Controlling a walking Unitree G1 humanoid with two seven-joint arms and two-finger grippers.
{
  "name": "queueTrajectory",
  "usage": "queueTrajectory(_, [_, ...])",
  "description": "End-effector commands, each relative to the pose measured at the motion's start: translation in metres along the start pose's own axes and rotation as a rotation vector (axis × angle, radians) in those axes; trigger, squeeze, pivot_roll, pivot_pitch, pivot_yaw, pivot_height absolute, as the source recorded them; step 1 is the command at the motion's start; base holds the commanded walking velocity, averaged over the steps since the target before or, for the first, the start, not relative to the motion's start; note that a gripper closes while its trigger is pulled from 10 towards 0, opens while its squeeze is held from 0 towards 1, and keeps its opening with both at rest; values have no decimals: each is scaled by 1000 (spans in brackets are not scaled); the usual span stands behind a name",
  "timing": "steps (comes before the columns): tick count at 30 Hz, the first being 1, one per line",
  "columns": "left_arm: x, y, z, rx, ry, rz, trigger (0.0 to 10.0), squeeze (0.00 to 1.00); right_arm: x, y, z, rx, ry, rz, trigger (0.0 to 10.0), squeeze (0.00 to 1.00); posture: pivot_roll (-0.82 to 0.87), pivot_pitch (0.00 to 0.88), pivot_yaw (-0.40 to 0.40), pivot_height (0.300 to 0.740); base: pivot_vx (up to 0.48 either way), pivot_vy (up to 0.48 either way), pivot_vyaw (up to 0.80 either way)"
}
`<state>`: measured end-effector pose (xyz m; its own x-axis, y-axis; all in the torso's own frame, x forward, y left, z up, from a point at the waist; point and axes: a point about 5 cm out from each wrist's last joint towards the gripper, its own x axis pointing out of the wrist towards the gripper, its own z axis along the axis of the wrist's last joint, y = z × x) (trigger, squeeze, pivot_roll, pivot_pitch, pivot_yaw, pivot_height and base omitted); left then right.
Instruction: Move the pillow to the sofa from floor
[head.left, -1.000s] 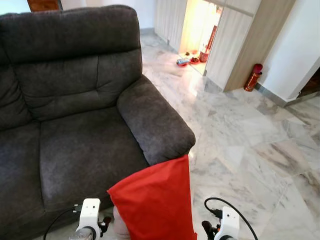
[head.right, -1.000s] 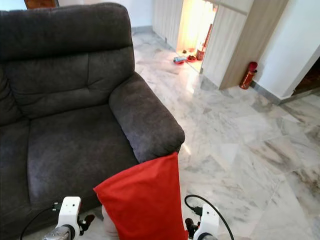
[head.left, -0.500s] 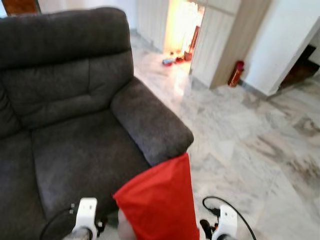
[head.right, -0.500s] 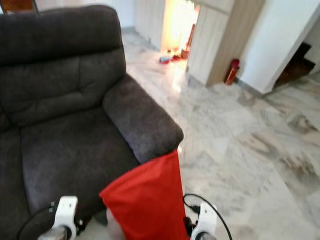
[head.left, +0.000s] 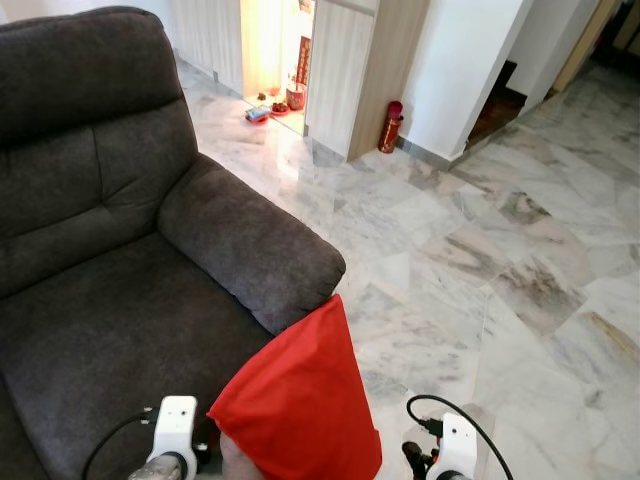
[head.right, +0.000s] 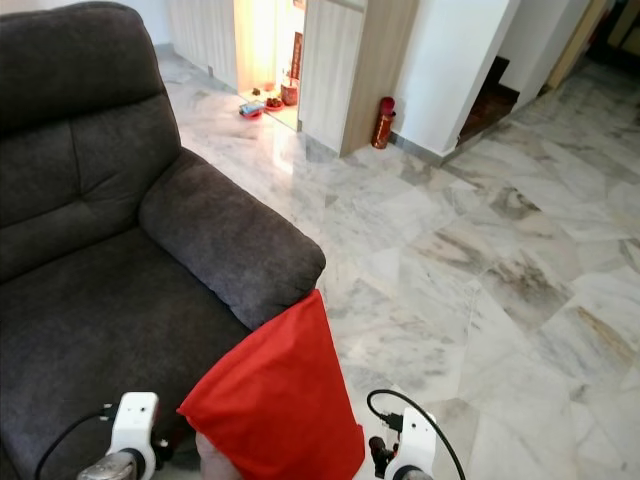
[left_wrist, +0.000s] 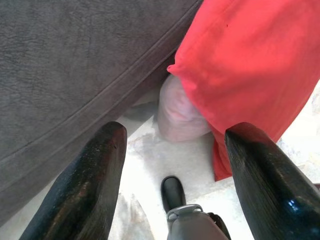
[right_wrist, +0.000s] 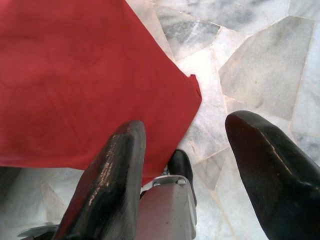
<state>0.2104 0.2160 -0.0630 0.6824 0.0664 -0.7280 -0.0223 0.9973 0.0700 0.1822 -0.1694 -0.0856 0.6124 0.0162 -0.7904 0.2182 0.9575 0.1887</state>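
A red pillow (head.left: 300, 400) stands on the marble floor, leaning against the front of the dark grey sofa (head.left: 100, 300) just below its armrest (head.left: 250, 240). A pale inner cushion (left_wrist: 177, 112) pokes out of the red cover at the bottom. My left gripper (left_wrist: 172, 150) is open, low on the pillow's sofa side, with the red cover (left_wrist: 250, 65) beyond its fingers. My right gripper (right_wrist: 182, 150) is open on the pillow's other side, the red cloth (right_wrist: 85, 75) ahead of one finger. Neither holds anything.
Open marble floor (head.left: 500, 280) stretches to the right. A red fire extinguisher (head.left: 390, 125) stands by a wooden partition (head.left: 345, 70), with small objects (head.left: 258, 113) on the floor in a lit alcove. A dark doorway (head.left: 495, 95) lies beyond. My black foot (left_wrist: 173, 190) is below the grippers.
The camera has turned right, so the sofa has slid left and more floor shows. The pillow and both arms keep the same places relative to each other.
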Motion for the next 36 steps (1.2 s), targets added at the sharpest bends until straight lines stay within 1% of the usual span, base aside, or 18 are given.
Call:
queueTrajectory(1, [-3, 2, -10, 0, 37, 0, 10000, 0, -1, -5, 2, 4, -8, -18, 10000, 0, -10, 0, -77, 740, 0, 0, 0])
queueTrajectory(6, [-6, 10, -19, 3, 57, 10, 10000, 0, 0, -4, 4, 9, -19, -16, 10000, 0, -8, 0, -79, 740, 0, 0, 0])
queueTrajectory(12, [-8, 15, -21, -1, 50, 23, 10000, 0, 0, -6, 9, 13, -44, -22, 10000, 0, -9, 0, -79, 740, 0, 0, 0])
queueTrajectory(15, [-7, 17, -14, -1, 5, 33, 10000, 0, 0, -14, 23, 38, -114, -61, 10000, 0, -7, 0, -79, 740, 0, 0, 0])
queueTrajectory(16, [-4, 12, -3, -2, -39, 29, 10000, 0, 0, -16, 30, 25, -145, -70, 10000, 0, -8, 0, -79, 740, 0, 0, 0])
queueTrajectory(19, [0, 4, 13, -3, -103, 31, 10000, 0, 0, -19, 41, 1, -193, -76, 10000, 0, -6, 0, -79, 740, 0, 0, 0])
queueTrajectory(20, [1, 2, 23, -4, -152, 41, 10000, 0, -1, -21, 50, -16, -230, -79, 10000, 0, -2, 0, -80, 740, 0, 0, 0])
queueTrajectory(24, [2, 2, 41, -20, -243, 63, 10000, 0, -2, -22, 68, -28, -322, -81, 10000, 0, 1, 0, -82, 740, 0, 0, 0])
queueTrajectory(25, [1, 2, 51, 1, -305, 73, 10000, 0, -4, -21, 82, -34, -397, -76, 10000, 0, 6, 0, -82, 740, 0, 0, 0])
queueTrajectory(26, [0, 2, 56, 21, -341, 78, 10000, 0, -5, -20, 90, -36, -440, -73, 10000, 0, 4, 0, -81, 740, 0, 0, 0])
queueTrajectory(27, [0, 2, 56, 21, -341, 78, 10000, 0, -5, -20, 90, -36, -440, -73, 10000, 0, 4, 0, -81, 740, 0, 0, 0])
queueTrajectory(28, [-2, 4, 65, 59, -411, 102, 10000, 0, -8, -17, 102, -58, -512, -67, 10000, 0, 1, 0, -81, 740, 0, 0, 0])
queueTrajectory(30, [-5, 6, 72, 81, -469, 127, 10000, 0, -11, -15, 109, -90, -565, -60, 10000, 0, -3, 0, -78, 740, 0, 0, 0])
queueTrajectory(31, [-8, 9, 79, 83, -525, 142, 10000, 0, -13, -12, 113, -99, -606, -47, 10000, 0, -4, 0, -80, 740, 0, 0, 0])
queueTrajectory(32, [-20, 15, 96, 104, -671, 181, 10000, 0, -21, -4, 120, -134, -700, -7, 10000, 0, 3, 0, -84, 740, 0, 0, 0])
queueTrajectory(34, [-26, 18, 102, 110, -728, 194, 10000, 0, -25, -1, 122, -168, -735, 4, 10000, 0, 6, 0, -85, 740, 0, 0, 0])
queueTrajectory(35, [-34, 19, 110, 118, -792, 200, 10000, 0, -31, 2, 126, -164, -788, 17, 10000, 0, 7, 0, -86, 740, 0, 0, 0])
queueTrajectory(36, [-34, 19, 110, 118, -792, 200, 10000, 0, -31, 2, 126, -164, -788, 17, 10000, 0, 7, 0, -86, 740, 0, 0, 0])
